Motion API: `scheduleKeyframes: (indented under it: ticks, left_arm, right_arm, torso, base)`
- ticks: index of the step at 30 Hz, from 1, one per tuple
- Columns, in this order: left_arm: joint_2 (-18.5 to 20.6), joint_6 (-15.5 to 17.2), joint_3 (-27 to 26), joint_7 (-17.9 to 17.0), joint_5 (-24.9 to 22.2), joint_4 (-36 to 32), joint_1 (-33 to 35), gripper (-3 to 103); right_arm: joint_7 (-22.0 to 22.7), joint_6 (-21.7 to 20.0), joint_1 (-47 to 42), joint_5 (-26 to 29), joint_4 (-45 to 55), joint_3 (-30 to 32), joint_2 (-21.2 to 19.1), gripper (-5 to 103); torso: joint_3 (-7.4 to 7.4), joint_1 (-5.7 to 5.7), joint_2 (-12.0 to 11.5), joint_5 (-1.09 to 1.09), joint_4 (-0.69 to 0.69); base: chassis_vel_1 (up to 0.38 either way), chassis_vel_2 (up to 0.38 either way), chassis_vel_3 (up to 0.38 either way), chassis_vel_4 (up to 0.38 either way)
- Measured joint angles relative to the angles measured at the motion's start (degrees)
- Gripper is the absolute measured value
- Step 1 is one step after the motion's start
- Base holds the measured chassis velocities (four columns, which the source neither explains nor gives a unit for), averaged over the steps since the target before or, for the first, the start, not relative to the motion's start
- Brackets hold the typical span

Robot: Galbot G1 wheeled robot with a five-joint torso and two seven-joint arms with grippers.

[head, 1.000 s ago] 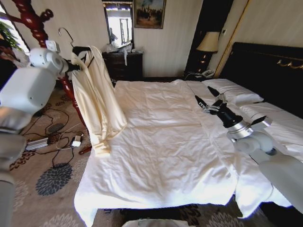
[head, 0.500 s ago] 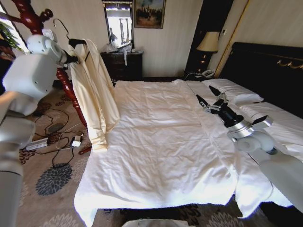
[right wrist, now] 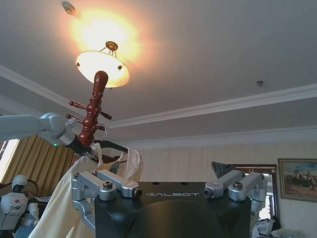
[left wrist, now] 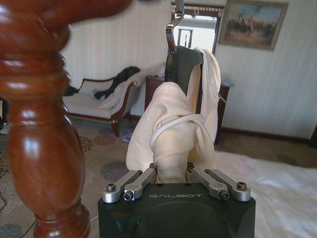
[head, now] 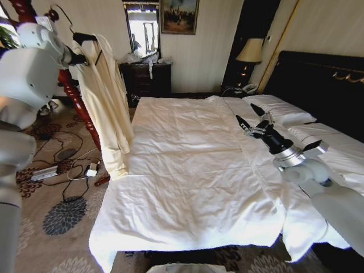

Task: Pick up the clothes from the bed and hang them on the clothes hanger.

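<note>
Clothes [head: 105, 96] are hanging on the clothes hanger [head: 85, 40], off the bed [head: 193, 170]. Left gripper [left wrist: 171, 173] is pinching them; hooking is left. Right gripper [head: 250, 119] is spread.

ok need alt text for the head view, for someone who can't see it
The left gripper holds a black hanger with a cream shirt draped on it, raised beside a red-brown wooden coat stand left of the bed. The right gripper hovers open over the white duvet near the pillows.
</note>
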Motion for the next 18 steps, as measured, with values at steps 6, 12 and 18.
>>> scheduleKeyframes:
  ticks: [6, 12, 18]
  left_arm:
    - [5.4, -0.1, -0.5, -1.2, -4.7, -7.0, 0.8, 15]
    - [10.2, -0.1, 0.2, -3.5, -8.4, -12.6, 2.7, 15]
    - [13.9, -0.1, 0.7, -4.0, -8.8, -16.0, 5.6, 15]
  right_arm:
    - [-0.6, 0.3, -0.3, 0.6, 0.2, 0.7, -0.5, 100]
    - [-0.7, 0.2, -0.3, 0.3, 0.6, 0.4, -0.1, 100]
    - [-0.6, 0.1, -0.5, -0.4, 0.7, 0.1, 0.3, 100]
  torso:
    - [0.0, -0.01, 0.0, -0.02, -0.03]
    - [-0.01, -0.02, 0.0, -0.01, 0.02]
    - [0.0, -0.01, 0.0, -0.08, 0.09]
  base:
    - [0.0, 0.0, 0.0, 0.0]
    - [0.0, 0.0, 0.0, 0.0]
    - [0.0, 0.0, 0.0, 0.0]
